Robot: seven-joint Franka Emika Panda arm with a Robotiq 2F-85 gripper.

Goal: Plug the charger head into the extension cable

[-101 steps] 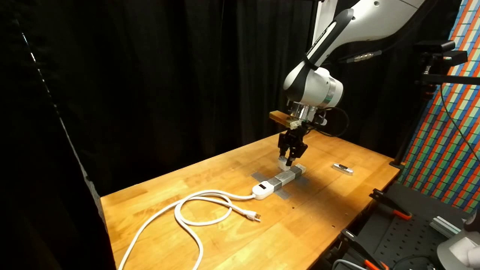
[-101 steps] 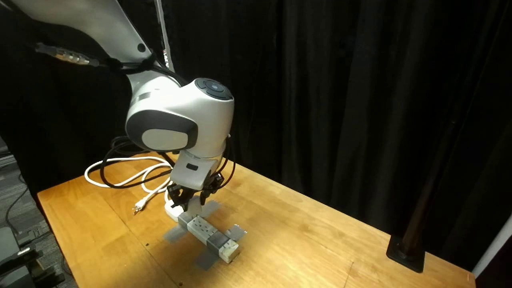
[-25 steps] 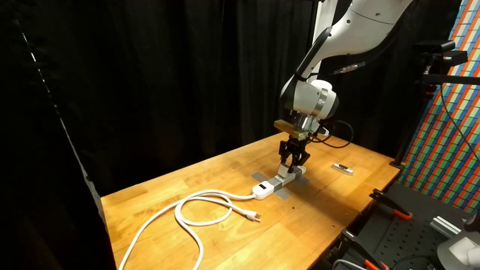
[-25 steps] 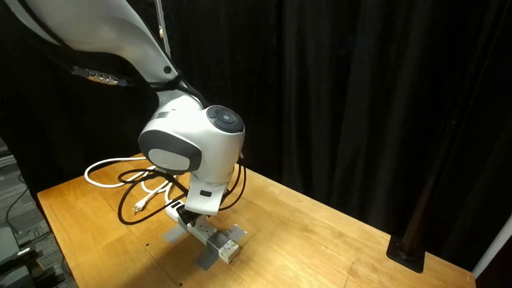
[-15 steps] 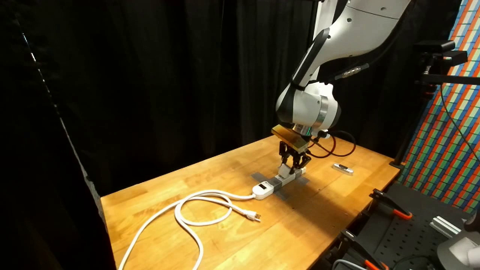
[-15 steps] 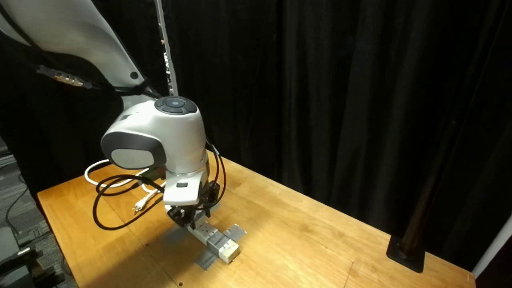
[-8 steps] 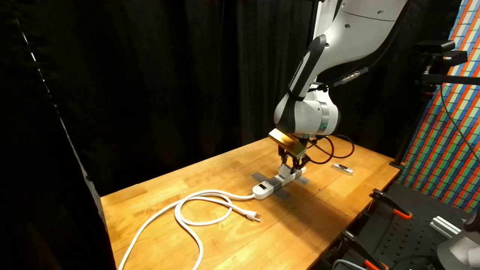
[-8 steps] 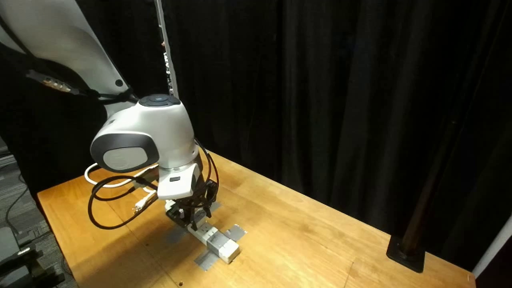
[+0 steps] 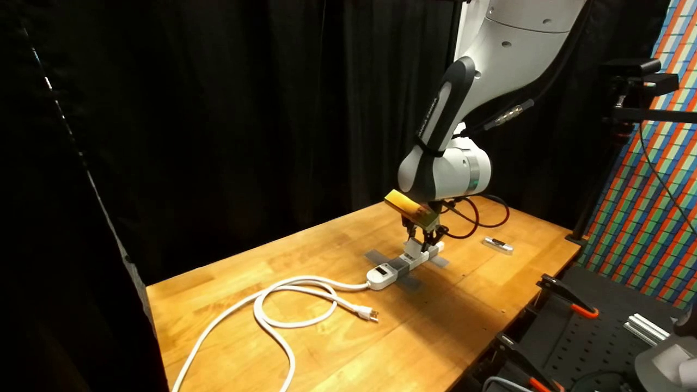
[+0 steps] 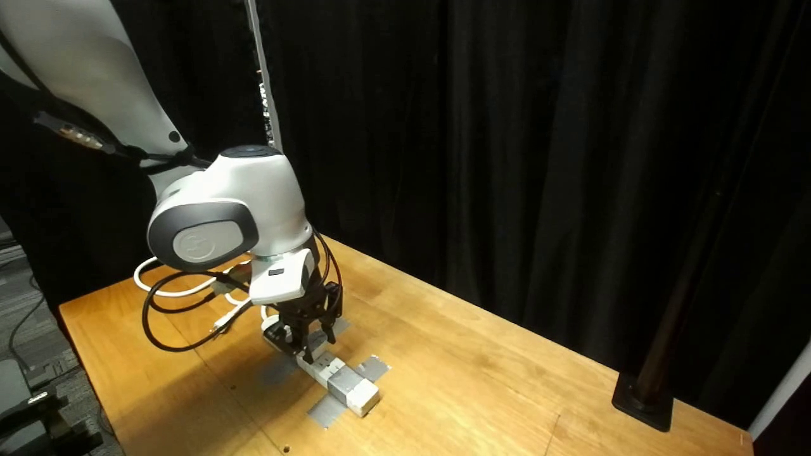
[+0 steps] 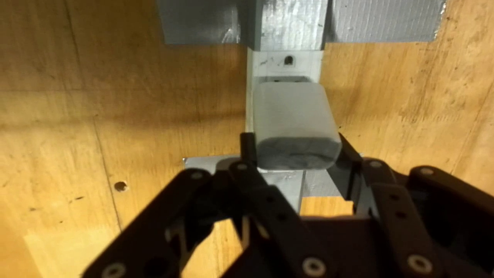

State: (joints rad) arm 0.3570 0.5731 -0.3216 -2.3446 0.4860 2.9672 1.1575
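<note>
Pale wood makes up the worktop [image 9: 348, 348] below the jaws. They pinch the charger head [image 11: 297, 119], a whitish-grey block, with one jaw against either side. It tilts a little, right over the socket strip [image 11: 308, 65] of the extension cable [image 10: 324, 363]; whether it is seated in the sockets, I cannot tell. Just above the jaws, in an exterior view, sits an amber slab [image 9: 409, 209]. Grey tape [image 11: 382, 21] crosses the strip on both sides of the jaws and runs out onto the wood. Near the jaws, at one end of the strip, is a white housing [image 9: 383, 278] with a dark window. From it white cord [image 9: 348, 286] leads away in loose loops, its pronged plug [image 9: 366, 312] farther off. Well apart, on the other side of the jaws, lies a silvery bar [image 9: 497, 246]. Farthest of all, black curtains [image 9: 218, 136] hang beyond the worktop's edge.
</note>
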